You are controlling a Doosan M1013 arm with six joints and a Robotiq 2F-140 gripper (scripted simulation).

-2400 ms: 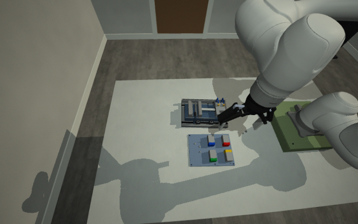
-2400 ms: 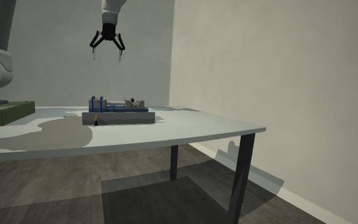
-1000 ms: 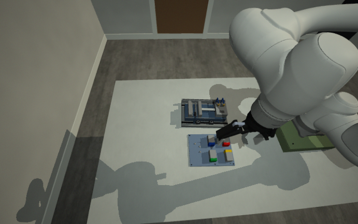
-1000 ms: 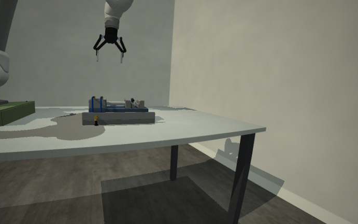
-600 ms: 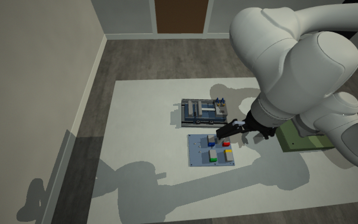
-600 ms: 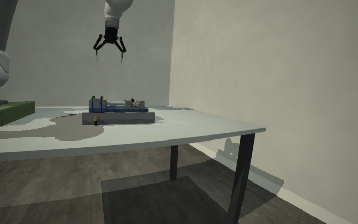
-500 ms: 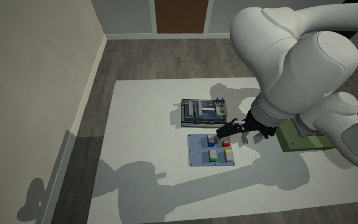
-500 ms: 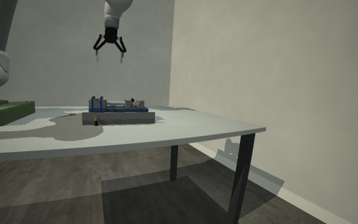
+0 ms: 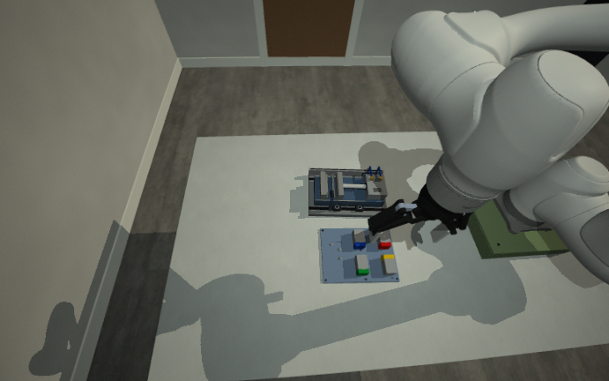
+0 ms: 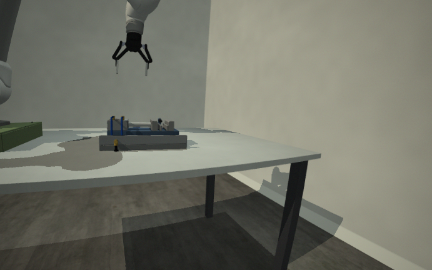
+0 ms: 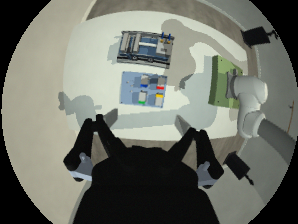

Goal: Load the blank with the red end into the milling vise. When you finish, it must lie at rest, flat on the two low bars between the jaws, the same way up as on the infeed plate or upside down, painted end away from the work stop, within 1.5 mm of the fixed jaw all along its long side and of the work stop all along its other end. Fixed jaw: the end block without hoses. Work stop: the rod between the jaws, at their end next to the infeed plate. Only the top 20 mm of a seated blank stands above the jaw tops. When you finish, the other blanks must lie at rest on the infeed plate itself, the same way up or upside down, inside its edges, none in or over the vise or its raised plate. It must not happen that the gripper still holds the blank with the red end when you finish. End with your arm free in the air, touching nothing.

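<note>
The red-ended blank [image 9: 384, 245] [image 11: 160, 87] lies on the blue infeed plate [image 9: 330, 272] [image 11: 126, 100], at its vise-side right corner, red end away from the vise. A fingertip partly covers it in the top view. My gripper [image 10: 131, 74] [image 11: 146, 117] is open and empty, high above the table. The vise's fixed jaw [image 9: 323, 184] [image 10: 169, 125] is the left end block in the top view. The middle jaw block [image 9: 339, 184] stands a gap away from it. A small dark work stop [image 9: 331, 193] shows in that gap, at the infeed side. No blank shows between the jaws.
The blue-ended blank [image 9: 359, 245] [image 11: 144, 85], green-ended blank [image 9: 362, 263] [image 11: 142, 96] and yellow-ended blank [image 9: 389, 265] [image 11: 159, 101] lie on the infeed plate. Blue hoses [image 10: 112, 125] rise at the vise's other end. The green robot base [image 9: 495, 243] [image 11: 217, 90] stands to the right.
</note>
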